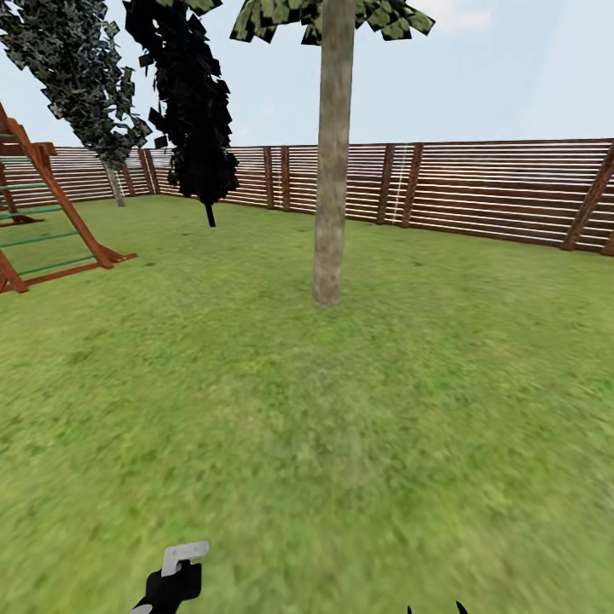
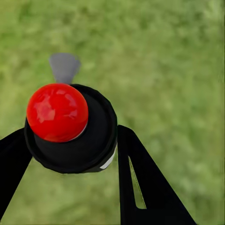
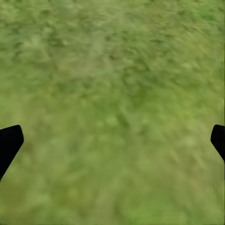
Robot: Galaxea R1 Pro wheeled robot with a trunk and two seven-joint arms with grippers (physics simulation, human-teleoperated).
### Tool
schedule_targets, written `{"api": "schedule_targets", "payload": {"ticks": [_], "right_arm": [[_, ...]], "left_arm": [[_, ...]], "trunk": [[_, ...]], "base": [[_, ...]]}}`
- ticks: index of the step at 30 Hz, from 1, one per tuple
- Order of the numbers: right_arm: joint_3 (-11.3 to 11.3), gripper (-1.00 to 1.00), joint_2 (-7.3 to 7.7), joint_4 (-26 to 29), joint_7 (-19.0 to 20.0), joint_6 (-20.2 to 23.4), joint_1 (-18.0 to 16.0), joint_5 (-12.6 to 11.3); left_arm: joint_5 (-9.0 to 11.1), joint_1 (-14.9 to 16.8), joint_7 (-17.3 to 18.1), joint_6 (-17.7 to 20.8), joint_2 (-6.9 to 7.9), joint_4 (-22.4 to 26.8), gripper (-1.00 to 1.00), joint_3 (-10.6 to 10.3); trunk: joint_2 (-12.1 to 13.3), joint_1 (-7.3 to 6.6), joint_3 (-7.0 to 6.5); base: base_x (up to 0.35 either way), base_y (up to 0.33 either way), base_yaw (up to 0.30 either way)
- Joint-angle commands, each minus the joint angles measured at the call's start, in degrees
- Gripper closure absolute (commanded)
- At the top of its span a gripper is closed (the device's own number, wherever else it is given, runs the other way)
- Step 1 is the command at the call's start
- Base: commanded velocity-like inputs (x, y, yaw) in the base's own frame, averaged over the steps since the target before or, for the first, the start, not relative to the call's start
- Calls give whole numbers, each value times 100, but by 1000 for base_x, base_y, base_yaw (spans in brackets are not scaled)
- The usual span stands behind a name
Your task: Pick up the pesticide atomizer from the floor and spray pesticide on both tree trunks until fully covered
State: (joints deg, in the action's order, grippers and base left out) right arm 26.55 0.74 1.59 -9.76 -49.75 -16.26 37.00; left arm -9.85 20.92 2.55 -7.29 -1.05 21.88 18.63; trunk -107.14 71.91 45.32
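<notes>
Lawn: green grass, spread from the near edge to the fence.

Fence: brown horizontal slats, run along the far side of the lawn from left to right.

Trunk: a straight, pale grey-brown mottled column, set upright in the lawn at centre, well short of the fence. Ragged green foliage is carried at its top.

Dark tree: almost black foliage on a thin stem, stood left of the trunk, near the fence.

Grey-green tree: mottled foliage, leaned at the far left, near the fence corner.

Climbing frame: brown beams with green rungs, placed on the lawn at the left edge.

Atomizer: dark body with a white part on top, seen at the near left of the head view, held above the grass and well apart from the trunk. In the left wrist view its round black cap and red knob are shown, with a grey nozzle beyond.

Left end effector: its black fingers are closed against either side of the atomizer.

Right end effector: its two black fingertips are spread wide apart over bare grass, with nothing between them. Its tips are seen at the near right edge of the head view.
</notes>
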Motion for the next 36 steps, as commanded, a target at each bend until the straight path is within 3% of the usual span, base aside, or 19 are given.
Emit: {"api": "schedule_targets", "payload": {"ticks": [1, 36], "right_arm": [[0, -100, -1, 0, 0, 0, 0, 0], [0, -100, 0, 0, 0, 0, 0, 0]], "left_arm": [[0, 0, 0, 0, 0, 1, 100, 0], [33, -8, 47, -9, 8, 15, 100, 21]], "trunk": [[0, 0, 0], [0, 0, 0]], "base": [[338, 0, 0], [327, 0, 0]]}}
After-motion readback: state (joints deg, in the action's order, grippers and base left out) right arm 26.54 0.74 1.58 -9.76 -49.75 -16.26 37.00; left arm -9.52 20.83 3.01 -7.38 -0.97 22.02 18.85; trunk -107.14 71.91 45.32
